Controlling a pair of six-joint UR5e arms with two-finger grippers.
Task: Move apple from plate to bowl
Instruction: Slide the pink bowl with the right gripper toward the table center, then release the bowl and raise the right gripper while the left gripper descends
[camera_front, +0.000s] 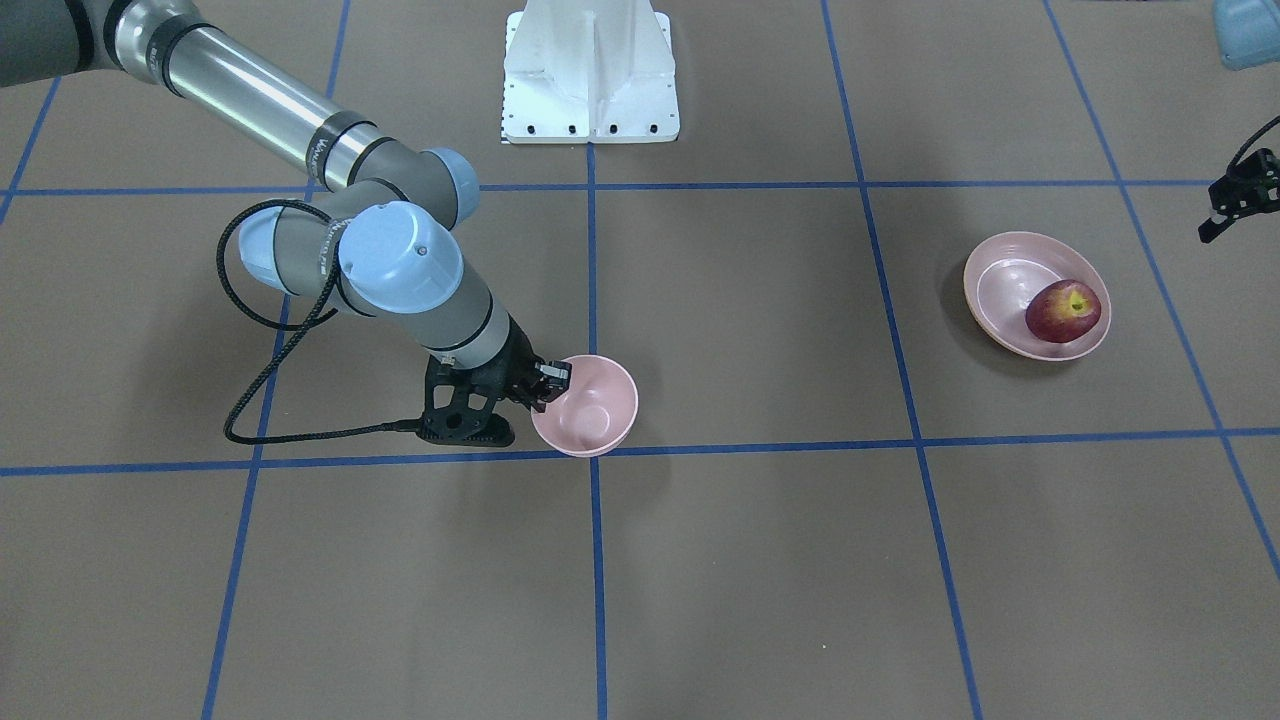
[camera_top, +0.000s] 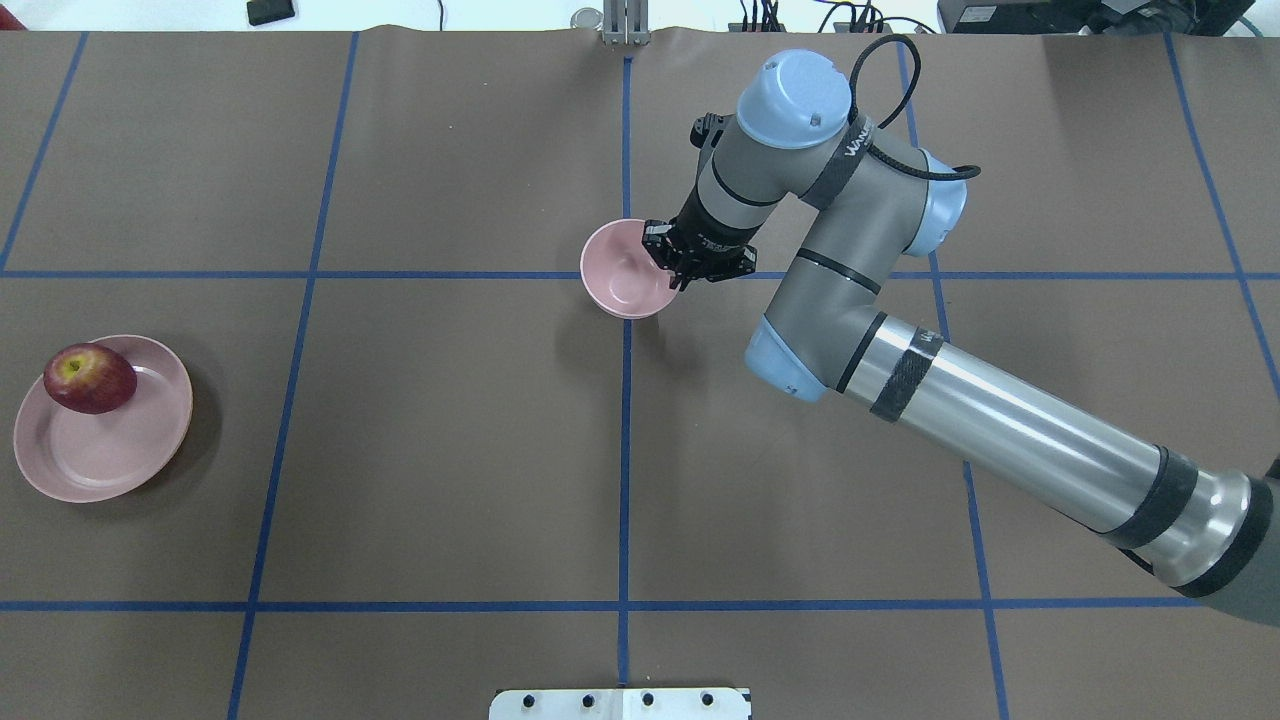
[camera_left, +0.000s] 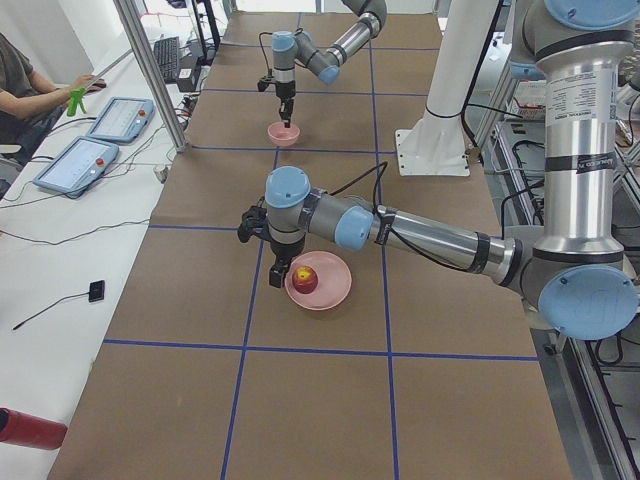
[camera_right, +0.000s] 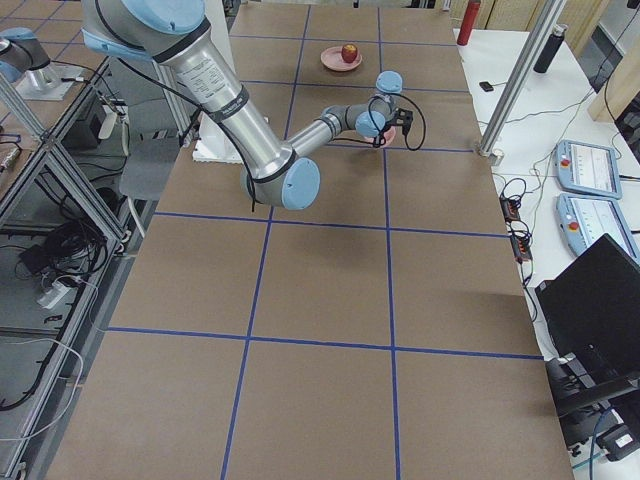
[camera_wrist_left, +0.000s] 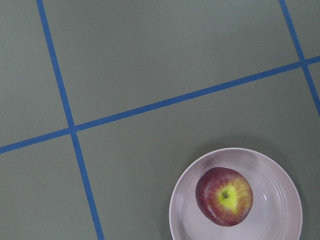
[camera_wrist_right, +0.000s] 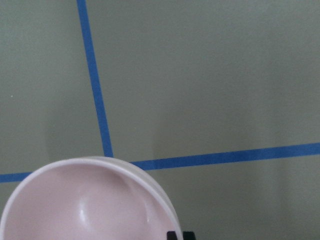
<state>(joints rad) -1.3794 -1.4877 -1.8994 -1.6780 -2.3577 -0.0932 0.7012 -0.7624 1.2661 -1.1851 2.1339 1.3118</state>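
Nearest the robot, a white mounting plate (camera_top: 620, 703) sits at the middle of the near edge of the brown tabletop (camera_top: 450, 480), which blue tape lines (camera_top: 625, 450) divide into large squares. A little farther out and well over to the left lies the plate (camera_top: 110, 470), a wide, shallow pink dish. The apple (camera_top: 90, 378) rests in it, on the far left part of the well close to the rim, with its stem hollow up and the yellow-green patch showing. The left arm (camera_left: 430, 235) reaches out to that side, and its tool (camera_left: 277, 272) hangs above the tabletop near the plate, apart from both plate and apple. Its jaws stand wide open. Farther still, at the middle of the tabletop where two tape lines cross, is the bowl (camera_top: 620, 275), small, deep and pink, its smooth inside showing down to the bottom. The right arm (camera_top: 1000, 420) comes in from the near right and bends over. Its tool (camera_top: 675, 270) is down on the bowl's right rim, one finger inside and one outside, closed on the wall. Plate and bowl are well apart.
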